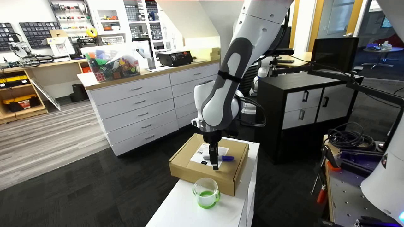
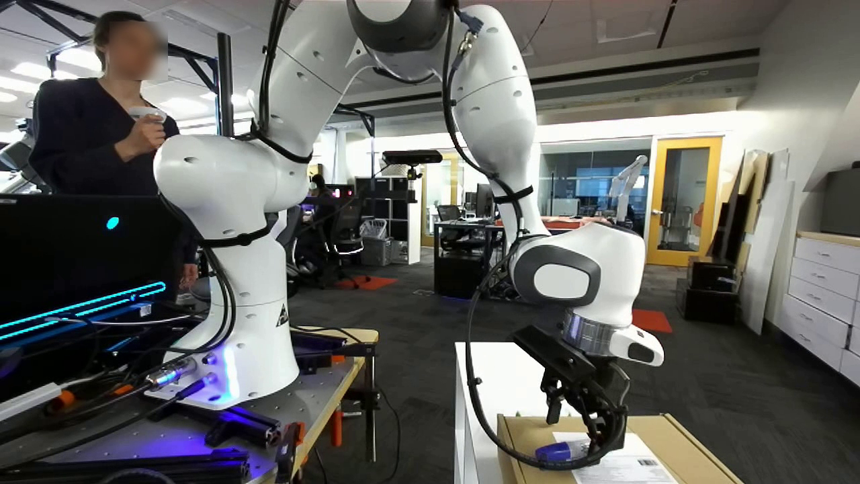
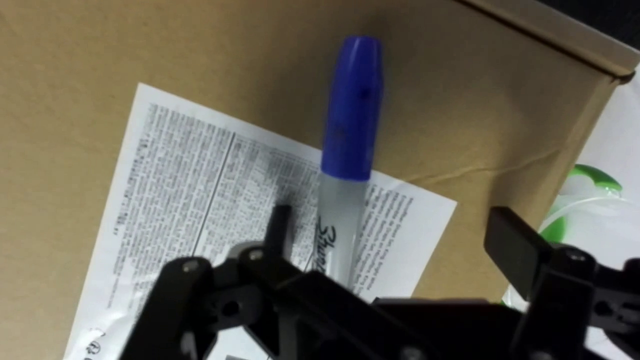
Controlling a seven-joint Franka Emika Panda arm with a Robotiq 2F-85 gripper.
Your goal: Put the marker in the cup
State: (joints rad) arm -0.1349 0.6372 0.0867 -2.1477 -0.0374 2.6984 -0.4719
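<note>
The marker (image 1: 228,158) has a blue cap and a grey barrel. It lies flat on the cardboard box (image 1: 184,154), partly over a white printed sheet (image 1: 198,155). It also shows in an exterior view (image 2: 556,452) and the wrist view (image 3: 351,115). My gripper (image 3: 392,232) is open and points down just above the box. In the wrist view the marker's barrel lies between the fingers, nearer the left one; the barrel's uncapped end is hidden by the gripper. The clear cup with green base and handles (image 1: 205,193) stands upright beside the box. The wrist view shows part of it (image 3: 592,220).
The box and cup rest on a white cabinet top (image 1: 186,206). A bench with tools and cables (image 1: 356,192) stands near the arm's base. A drawer unit (image 1: 139,101) is behind. A person (image 2: 101,134) stands beyond the arm's base in an exterior view.
</note>
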